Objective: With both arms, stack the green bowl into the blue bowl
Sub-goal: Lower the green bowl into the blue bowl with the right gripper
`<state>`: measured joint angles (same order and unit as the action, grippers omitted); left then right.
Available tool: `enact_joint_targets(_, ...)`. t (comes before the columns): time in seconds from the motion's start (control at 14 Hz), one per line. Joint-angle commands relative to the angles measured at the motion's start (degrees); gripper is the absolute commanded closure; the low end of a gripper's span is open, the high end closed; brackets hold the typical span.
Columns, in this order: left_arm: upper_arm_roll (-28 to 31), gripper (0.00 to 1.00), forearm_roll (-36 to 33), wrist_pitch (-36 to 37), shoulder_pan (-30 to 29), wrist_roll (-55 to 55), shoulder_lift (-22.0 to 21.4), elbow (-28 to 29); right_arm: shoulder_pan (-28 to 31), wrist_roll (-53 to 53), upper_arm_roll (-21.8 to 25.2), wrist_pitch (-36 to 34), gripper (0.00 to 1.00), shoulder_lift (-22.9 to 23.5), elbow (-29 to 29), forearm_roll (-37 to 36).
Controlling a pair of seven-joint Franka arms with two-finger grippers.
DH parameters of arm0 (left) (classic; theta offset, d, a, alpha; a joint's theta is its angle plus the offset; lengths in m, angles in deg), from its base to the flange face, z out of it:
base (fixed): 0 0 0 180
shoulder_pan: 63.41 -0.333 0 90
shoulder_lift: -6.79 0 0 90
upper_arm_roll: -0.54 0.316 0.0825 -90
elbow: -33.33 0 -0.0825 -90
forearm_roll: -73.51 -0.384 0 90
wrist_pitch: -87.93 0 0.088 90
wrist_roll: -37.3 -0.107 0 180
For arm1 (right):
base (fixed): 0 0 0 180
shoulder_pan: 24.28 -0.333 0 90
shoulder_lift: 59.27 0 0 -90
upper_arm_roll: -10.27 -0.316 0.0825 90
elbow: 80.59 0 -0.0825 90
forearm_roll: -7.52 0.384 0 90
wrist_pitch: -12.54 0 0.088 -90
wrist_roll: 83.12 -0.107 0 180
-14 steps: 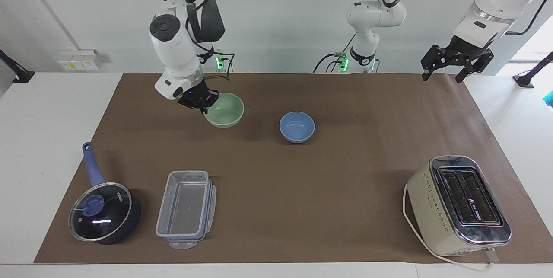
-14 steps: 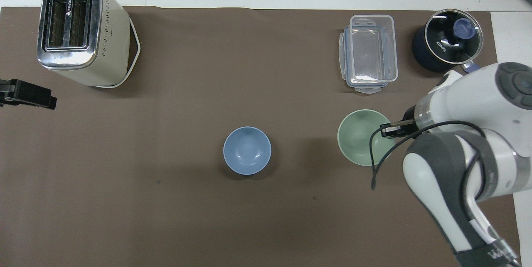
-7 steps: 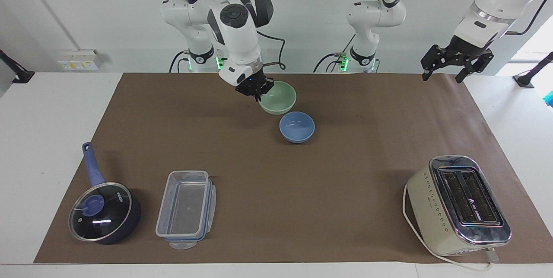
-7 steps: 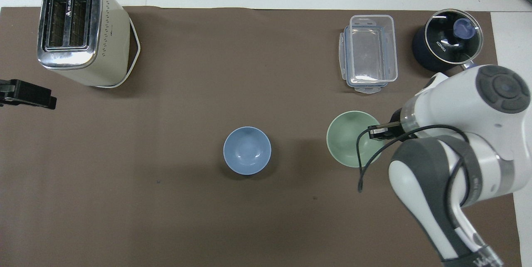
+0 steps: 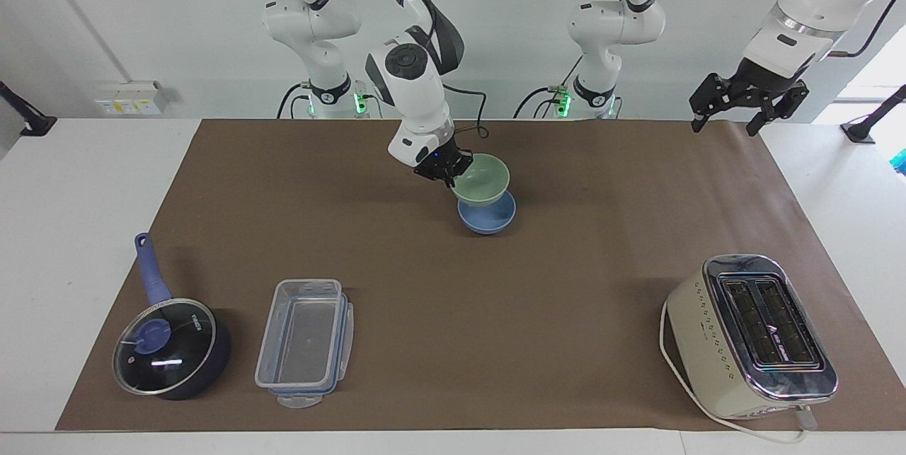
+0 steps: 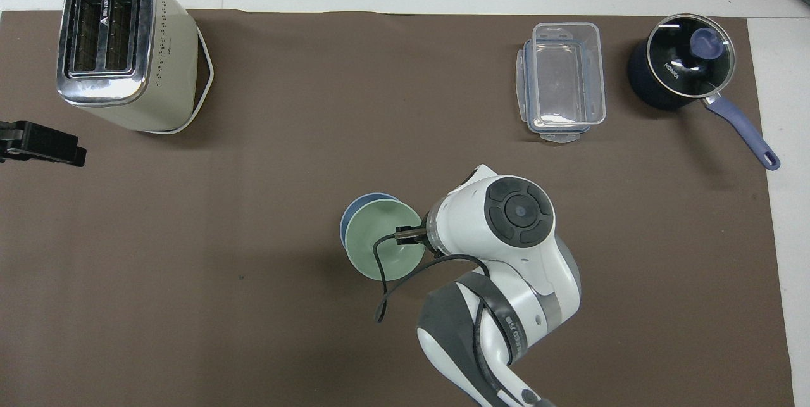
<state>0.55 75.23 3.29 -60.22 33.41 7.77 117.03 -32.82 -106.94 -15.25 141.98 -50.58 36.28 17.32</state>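
My right gripper (image 5: 450, 174) is shut on the rim of the pale green bowl (image 5: 483, 180) and holds it in the air, slightly tilted, just over the blue bowl (image 5: 488, 219). The blue bowl rests on the brown mat mid-table. From overhead the green bowl (image 6: 383, 239) covers most of the blue bowl (image 6: 355, 206), and the right gripper (image 6: 405, 235) sits at the green rim. My left gripper (image 5: 744, 102) hangs open and empty above the mat's corner at the left arm's end; only part of the left gripper (image 6: 39, 143) shows overhead.
A cream toaster (image 5: 750, 337) stands farther from the robots at the left arm's end. A clear lidded container (image 5: 304, 342) and a dark saucepan (image 5: 173, 346) with a glass lid and blue handle sit farther out at the right arm's end.
The right arm has carried the green bowl sideways from the right arm's side of the mat until it hangs over the blue bowl. The left arm has not moved.
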Motion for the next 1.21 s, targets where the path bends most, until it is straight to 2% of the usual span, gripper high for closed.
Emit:
enact_joint_targets(0.0,-0.5,0.0,-0.9,0.5,-0.8,-0.2,-1.1,1.0,-1.2,-1.2,0.1,2.5,1.0,1.9,-0.5,0.6)
enact_joint_targets(0.29,-0.5,0.0,-0.9,0.5,-0.8,-0.2,-1.1,1.0,-1.8,-1.1,0.3,4.6,1.0,3.5,-0.5,-0.3)
enact_joint_targets(1.07,-0.5,0.0,-0.9,0.5,-0.8,-0.2,-1.1,1.0,-1.7,-1.4,0.3,4.8,1.0,5.0,-0.9,-4.4)
enact_joint_targets(1.14,-0.5,0.0,-0.9,0.5,-0.8,-0.2,-1.1,1.0,-1.7,-1.6,0.4,4.8,0.91,5.1,-1.4,-4.4)
